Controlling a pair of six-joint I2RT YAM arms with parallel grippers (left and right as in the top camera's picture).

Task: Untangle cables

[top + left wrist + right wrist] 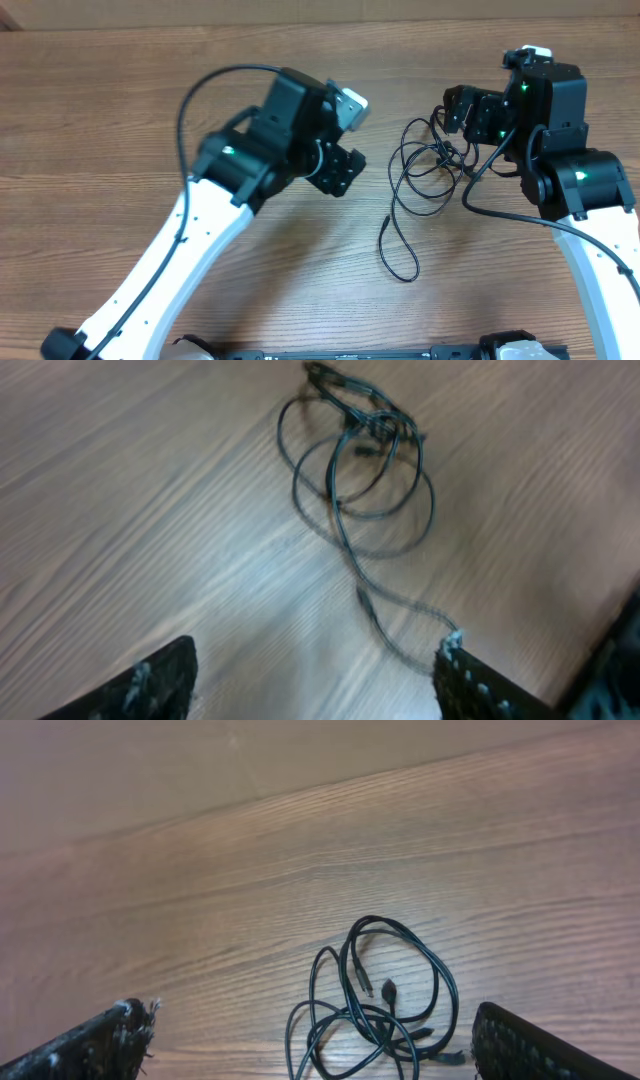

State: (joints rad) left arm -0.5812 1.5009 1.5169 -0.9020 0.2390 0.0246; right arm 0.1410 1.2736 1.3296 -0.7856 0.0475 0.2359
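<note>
The cables (437,157) are thin black cords lying in a loose tangle on the wooden table, right of centre, with one tail (399,268) trailing toward the front. My left gripper (338,168) hovers open to their left, apart from them. The left wrist view shows the tangle (362,468) ahead of the open left gripper (315,665), the tail ending near its right finger (470,680). My right gripper (457,110) stands wide open at the tangle's far side. In the right wrist view the loops and small plugs (372,1005) lie between and below the right gripper's (312,1042) fingers, ungripped.
The table (120,110) is brown wood grain, with its far edge (300,22) near the top of the overhead view. A thick black arm cable (190,100) arcs over the left arm. Both white arms reach in from the front edge.
</note>
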